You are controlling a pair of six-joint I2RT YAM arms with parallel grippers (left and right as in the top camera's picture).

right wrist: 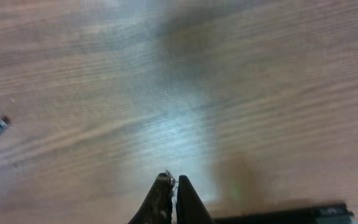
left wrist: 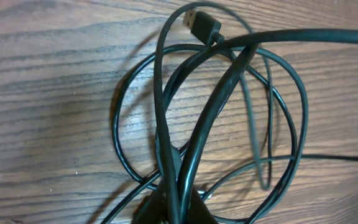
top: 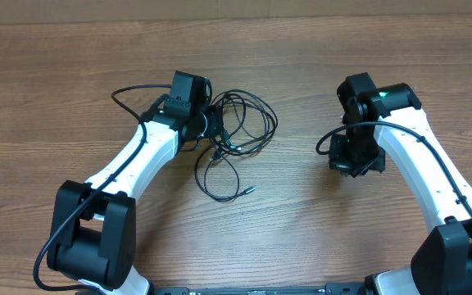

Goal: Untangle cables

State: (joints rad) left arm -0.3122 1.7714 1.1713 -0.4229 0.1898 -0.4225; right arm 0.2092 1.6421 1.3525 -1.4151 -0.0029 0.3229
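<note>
Evidently a light, limp load: the thin black flexible cables (top: pixel 244 123) lie in one loose heap a little left of the middle of the brown wood-grain table (top: pixel 301 238). The loops overlap, and one long loop trails toward the near edge and ends in a small silvery plug tip (top: pixel 248 190). The left gripper (top: pixel 210 124) sits at the heap's left edge, jaws closed; its wrist view shows strands running down into the dark fingertips, so it looks pinched on the cables, though the contact itself is cut off at the frame's bottom. The right gripper (top: pixel 355 160) hangs well to the right of the heap, jaws closed on nothing, bare wood beneath. Handling, as judged: the cords weigh next to nothing and have no stiffness beyond coil memory. The smooth jacket is likely to slide through a loose pinch, and a pull on one strand will probably drag the whole heap. Best hold is just behind a plug, such as the black plug with metal end (left wrist: pixel 201 23) lying on top of the loops, where the thicker moulding stops slip. Yanking at crossings risks tightening them.
</note>
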